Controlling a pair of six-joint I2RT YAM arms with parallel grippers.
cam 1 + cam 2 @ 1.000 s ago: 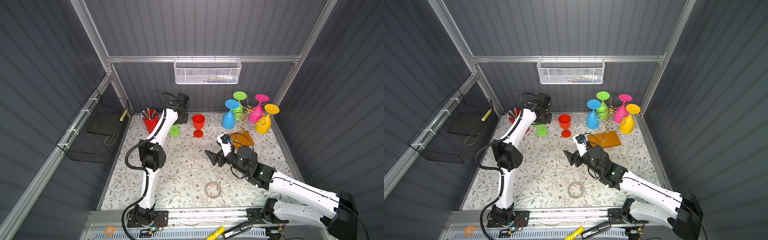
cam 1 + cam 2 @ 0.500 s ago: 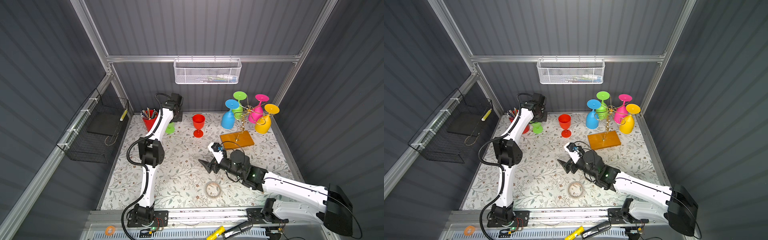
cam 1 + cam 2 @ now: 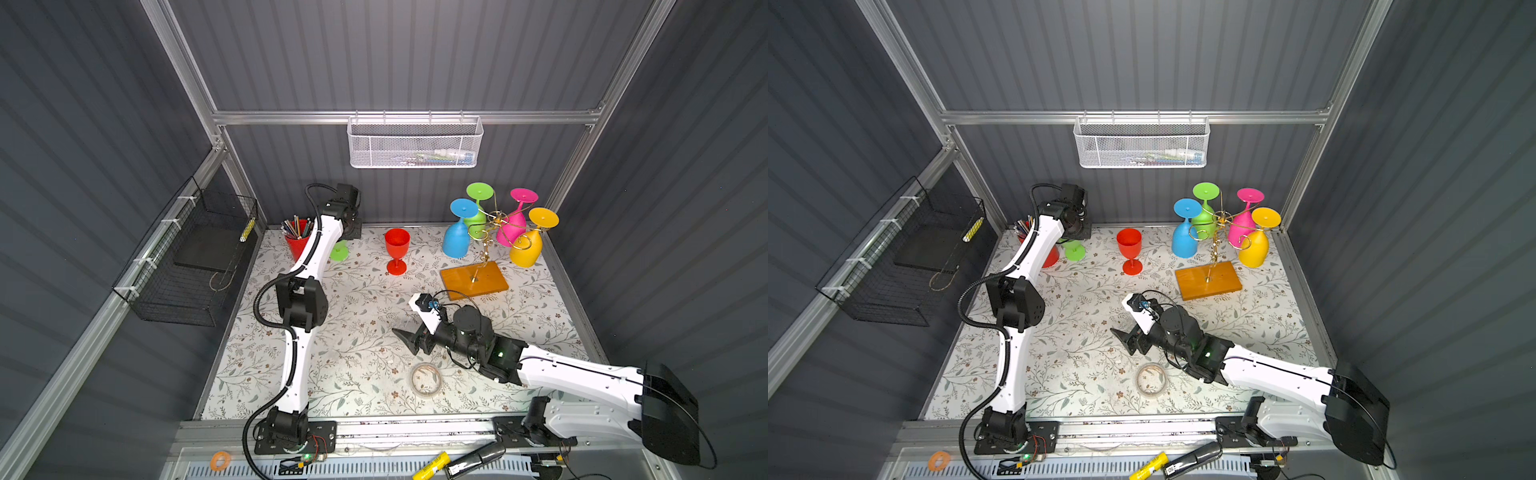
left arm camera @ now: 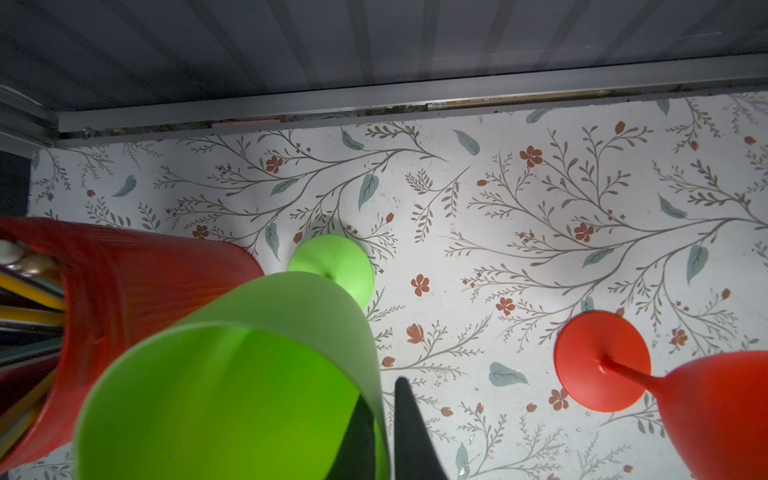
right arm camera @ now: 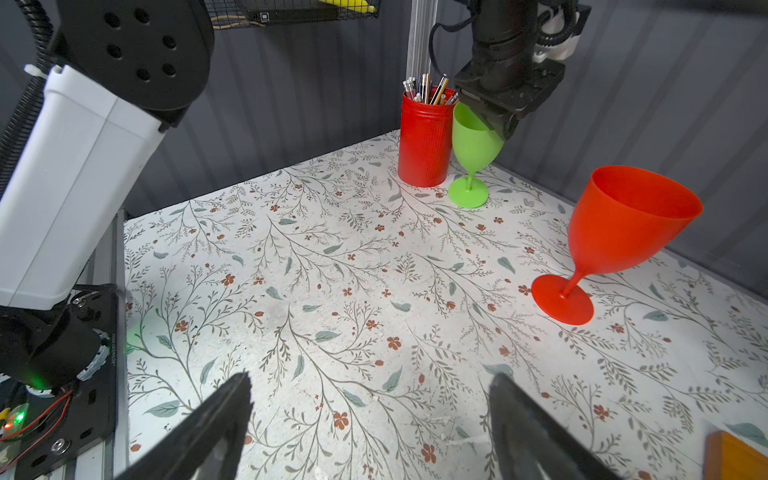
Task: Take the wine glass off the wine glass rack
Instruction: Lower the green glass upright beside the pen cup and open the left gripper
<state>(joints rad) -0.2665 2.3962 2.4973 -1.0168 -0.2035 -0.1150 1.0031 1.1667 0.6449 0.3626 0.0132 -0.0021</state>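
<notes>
Because its wire arms hook each foot, the wine glass rack [image 3: 473,280] at two o'clock on the table [image 3: 353,374] hangs four glasses upside down. We see the right gripper [image 5: 372,378] near the middle, its fingers [image 5: 224,415] wide apart and empty. The green wine glass [image 5: 473,141] stands on its foot at eleven o'clock, beside the red pencil cup [image 5: 424,141]. The left gripper [image 5: 500,129] has one finger on each side of the rim. We cannot tell if it squeezes.
</notes>
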